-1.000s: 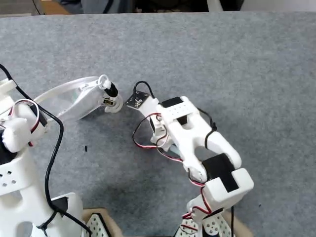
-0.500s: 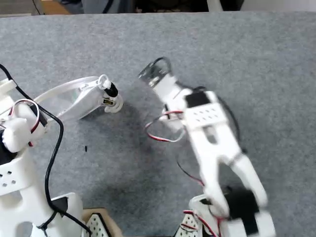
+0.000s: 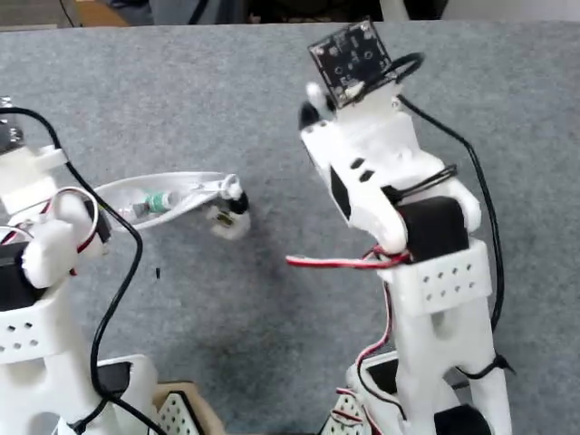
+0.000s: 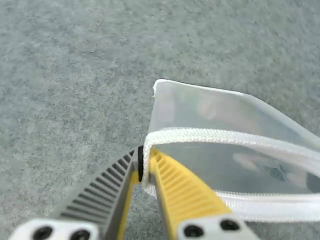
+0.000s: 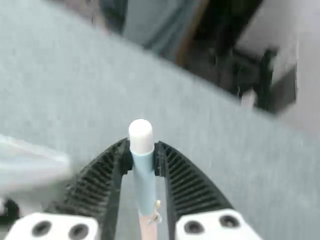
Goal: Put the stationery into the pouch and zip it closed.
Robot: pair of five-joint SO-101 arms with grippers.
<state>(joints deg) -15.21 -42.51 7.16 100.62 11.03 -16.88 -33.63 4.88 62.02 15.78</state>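
The clear pouch (image 3: pixel 168 199) with a white zipper (image 4: pixel 220 137) stretches from my left arm toward the table's middle. A green item (image 3: pixel 160 200) shows inside it. At its far end sit small white and black pieces (image 3: pixel 229 216). My left gripper (image 4: pixel 145 170), with one yellow and one grey finger, is shut on the zipper edge at the pouch's near corner. My right arm is raised high over the far middle of the table. Its gripper (image 5: pixel 142 150) is shut on a pen (image 5: pixel 142 170) with a white cap and pale blue barrel; the cap end (image 3: pixel 314 92) pokes out under the wrist.
Grey carpet-like table surface (image 3: pixel 272 308) lies all around. A tan box corner (image 3: pixel 186 403) sits at the front edge between the arm bases. Dark room clutter (image 5: pixel 225 55) stands beyond the table's far edge.
My right arm has risen from beside the pouch's end and swung toward the far side. The pouch has shifted right and lies flatter.
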